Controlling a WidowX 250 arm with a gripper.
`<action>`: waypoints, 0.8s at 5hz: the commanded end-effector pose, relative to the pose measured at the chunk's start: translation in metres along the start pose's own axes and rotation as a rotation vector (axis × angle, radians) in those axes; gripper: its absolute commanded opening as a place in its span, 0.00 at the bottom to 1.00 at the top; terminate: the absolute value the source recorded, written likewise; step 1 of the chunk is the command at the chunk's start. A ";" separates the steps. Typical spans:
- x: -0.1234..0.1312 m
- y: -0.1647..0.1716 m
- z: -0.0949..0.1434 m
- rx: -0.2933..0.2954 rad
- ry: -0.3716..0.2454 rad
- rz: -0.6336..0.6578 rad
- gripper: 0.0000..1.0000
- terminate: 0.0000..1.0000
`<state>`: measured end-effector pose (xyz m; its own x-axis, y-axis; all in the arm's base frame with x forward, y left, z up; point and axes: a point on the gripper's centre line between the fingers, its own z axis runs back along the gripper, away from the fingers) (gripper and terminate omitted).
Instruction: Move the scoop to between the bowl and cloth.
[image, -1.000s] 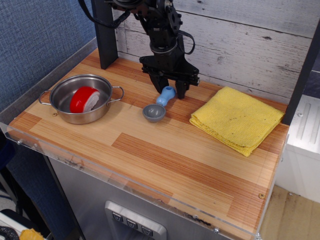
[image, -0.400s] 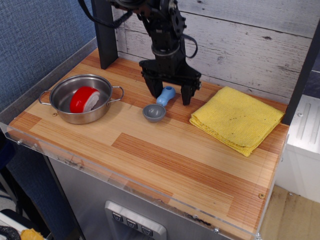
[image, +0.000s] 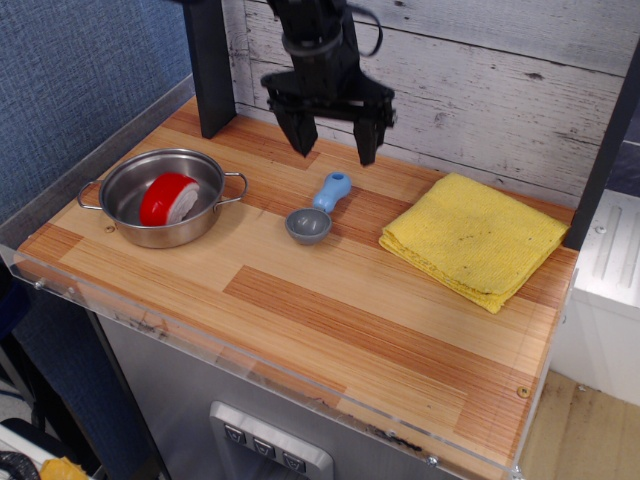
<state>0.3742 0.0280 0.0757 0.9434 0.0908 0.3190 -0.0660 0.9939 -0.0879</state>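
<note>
The scoop (image: 317, 212) lies below the spread hand (image: 333, 146).

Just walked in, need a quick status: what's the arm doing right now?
The gripper hangs open above the back of the table, holding nothing. The scoop lies on the wood below it, grey cup toward the front, blue handle toward the wall. It sits between the bowl, which holds a red and white object, and the yellow cloth, touching neither.
</note>
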 end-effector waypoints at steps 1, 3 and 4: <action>0.007 -0.003 0.080 0.009 -0.148 0.025 1.00 0.00; 0.007 -0.003 0.080 0.009 -0.148 0.025 1.00 0.00; 0.007 -0.003 0.080 0.009 -0.148 0.025 1.00 1.00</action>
